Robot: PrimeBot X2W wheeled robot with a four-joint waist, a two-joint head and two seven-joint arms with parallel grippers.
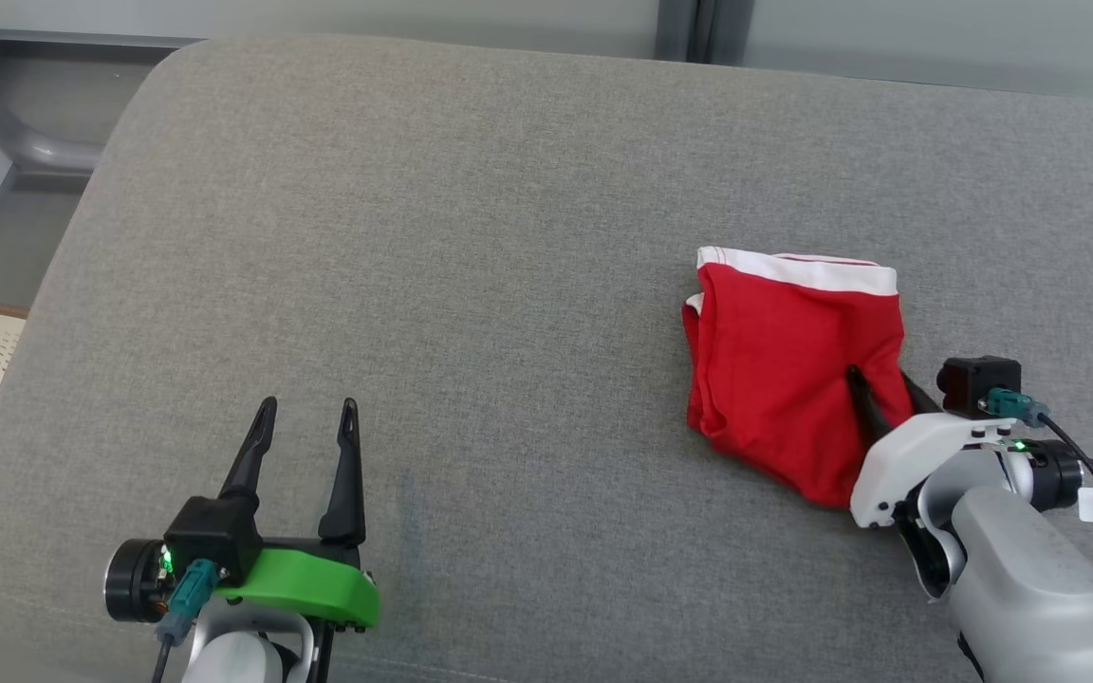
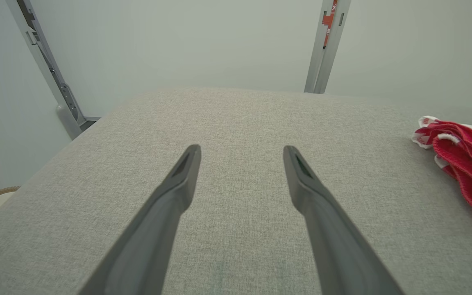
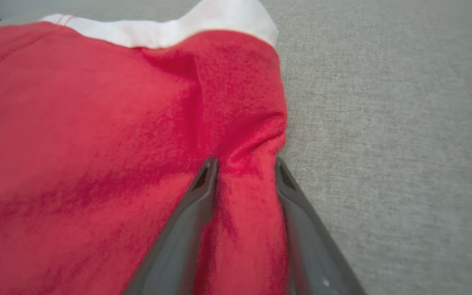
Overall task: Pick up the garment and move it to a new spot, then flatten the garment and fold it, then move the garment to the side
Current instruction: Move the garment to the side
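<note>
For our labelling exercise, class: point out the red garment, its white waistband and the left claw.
red garment (image 1: 774, 379), head view, middle of the red cloth.
white waistband (image 1: 812, 272), head view, middle of the white strip along the far edge.
left claw (image 1: 309, 406), head view, midway between its two fingertips.

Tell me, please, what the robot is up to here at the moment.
The robot is working on a red garment that lies on the grey cushion. Its right gripper is down at the garment's right edge, with a raised fold of cloth between its two fingers; whether it grips the cloth yet is unclear. The left gripper is open over bare cushion, well apart from the garment.
</note>
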